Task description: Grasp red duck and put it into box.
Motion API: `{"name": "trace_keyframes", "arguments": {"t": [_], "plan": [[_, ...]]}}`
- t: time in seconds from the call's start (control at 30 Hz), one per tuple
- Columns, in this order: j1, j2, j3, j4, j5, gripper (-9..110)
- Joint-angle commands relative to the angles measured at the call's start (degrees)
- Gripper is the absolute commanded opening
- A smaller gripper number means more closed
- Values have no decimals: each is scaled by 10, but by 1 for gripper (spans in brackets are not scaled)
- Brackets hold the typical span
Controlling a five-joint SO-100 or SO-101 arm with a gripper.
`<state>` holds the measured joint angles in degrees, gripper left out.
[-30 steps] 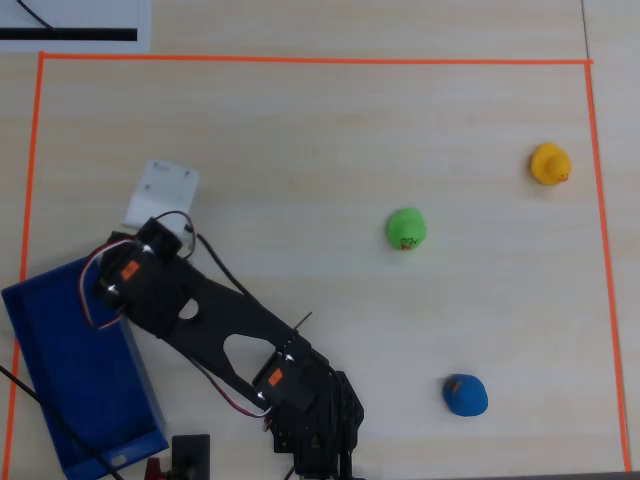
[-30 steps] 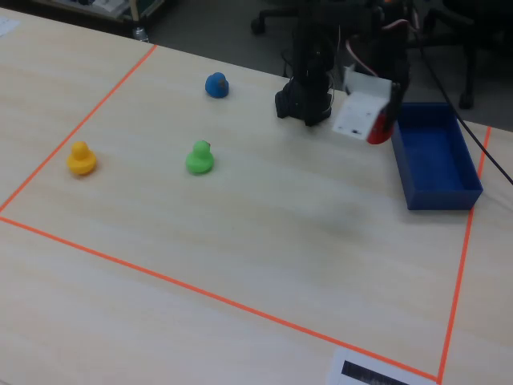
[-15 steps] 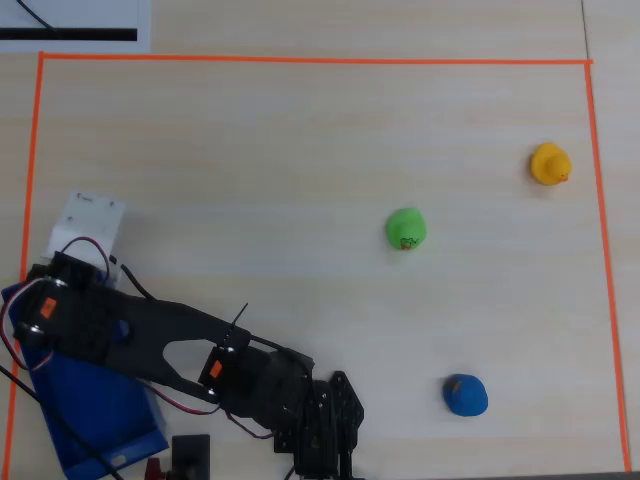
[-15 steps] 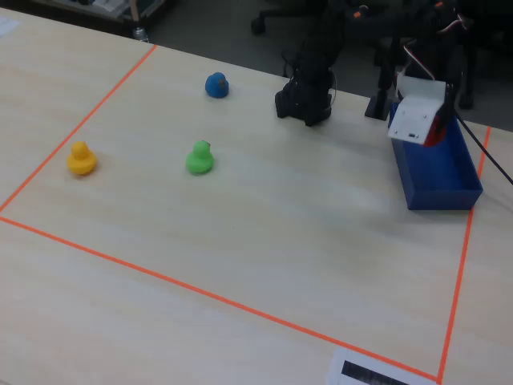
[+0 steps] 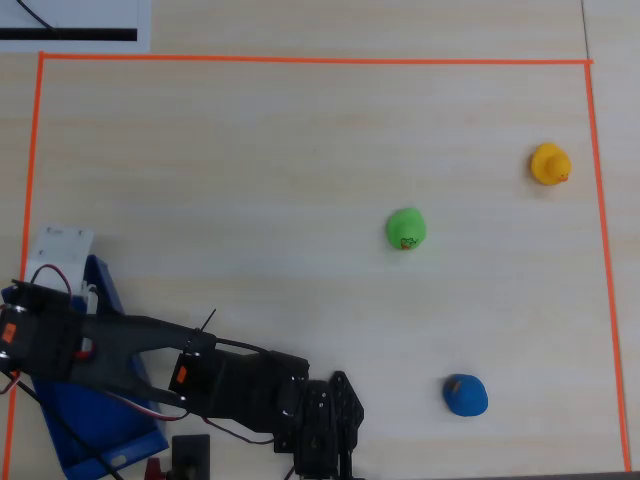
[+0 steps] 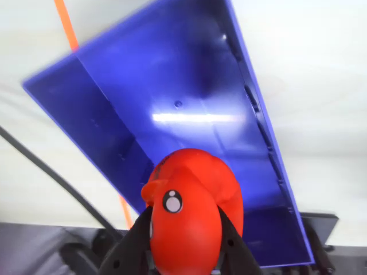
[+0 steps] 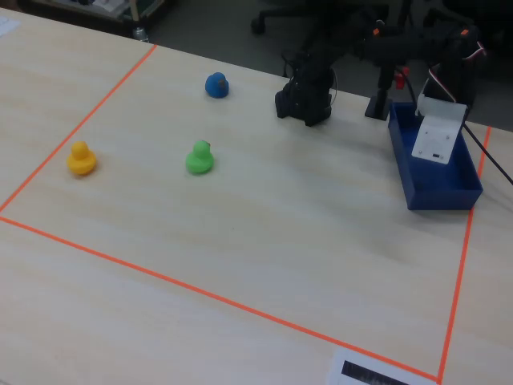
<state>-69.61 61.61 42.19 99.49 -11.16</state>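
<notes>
The jaws squeezed the round red rubber duck (image 6: 192, 215) tight. The gripper (image 6: 186, 252) hung right above the long blue plastic box (image 6: 189, 86) by the table's edge, ready to drop it.

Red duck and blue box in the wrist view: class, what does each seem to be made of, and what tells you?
Red duck: probably soft rubber or vinyl, smooth with a slight sheen and a printed eye. Blue box: likely rigid glossy plastic; its floor mirrors a bright streak of light and its walls are thin and straight.
</notes>
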Motion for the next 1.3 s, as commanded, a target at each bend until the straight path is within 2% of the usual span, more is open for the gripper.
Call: {"name": "trace_keyframes", "arguments": {"t": [0.0, 0.07, 0.23, 0.3, 0.4, 0.5, 0.6, 0.87, 1.03, 1.13, 1.27], "plan": [[-22, 11, 13, 13, -13, 0], [-26, 11, 24, 13, -27, 2], [-32, 28, 47, 13, -66, 25], [-33, 32, 48, 13, -69, 28], [-4, 50, 43, 13, -74, 25], [69, 123, 48, 13, -98, 1], [182, 245, 115, 6, -169, 0], [484, 678, 656, -260, -419, 0], [613, 956, 1058, -415, -530, 0], [672, 1088, 1208, -428, -567, 0], [727, 1205, 1328, -410, -608, 0]]}}
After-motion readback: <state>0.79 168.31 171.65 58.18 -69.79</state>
